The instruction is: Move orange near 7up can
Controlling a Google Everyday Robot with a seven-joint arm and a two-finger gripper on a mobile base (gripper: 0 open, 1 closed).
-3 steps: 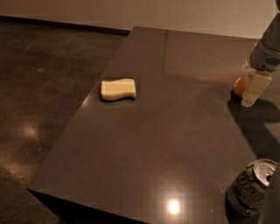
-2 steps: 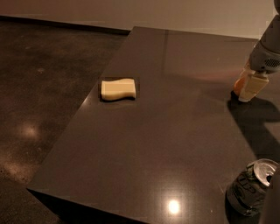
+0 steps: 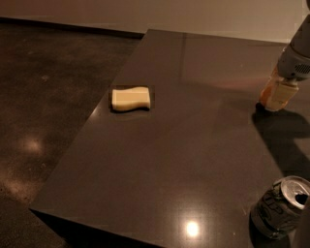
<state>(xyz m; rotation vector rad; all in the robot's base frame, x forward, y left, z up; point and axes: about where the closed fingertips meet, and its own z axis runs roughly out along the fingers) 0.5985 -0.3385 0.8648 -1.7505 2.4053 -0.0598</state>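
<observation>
Gripper (image 3: 280, 96) sits over small round orange fruit (image 3: 266, 95), right side of dark grey glossy table (image 3: 193, 145); grip state can't tell. Confirm centred hold, lift clear, carry to dark greenish-grey 7up can (image 3: 280, 209) at near corner w/o tipping it.

indoor test or office-type space, exact kind not determinable: dark glossy worktop (image 3: 193, 145) with lamp glare (image 3: 192, 227), polished speckled concrete floor (image 3: 43, 97), plain pale wall (image 3: 218, 14). claw (image 3: 277, 98) low over worktop's far right edge.
</observation>
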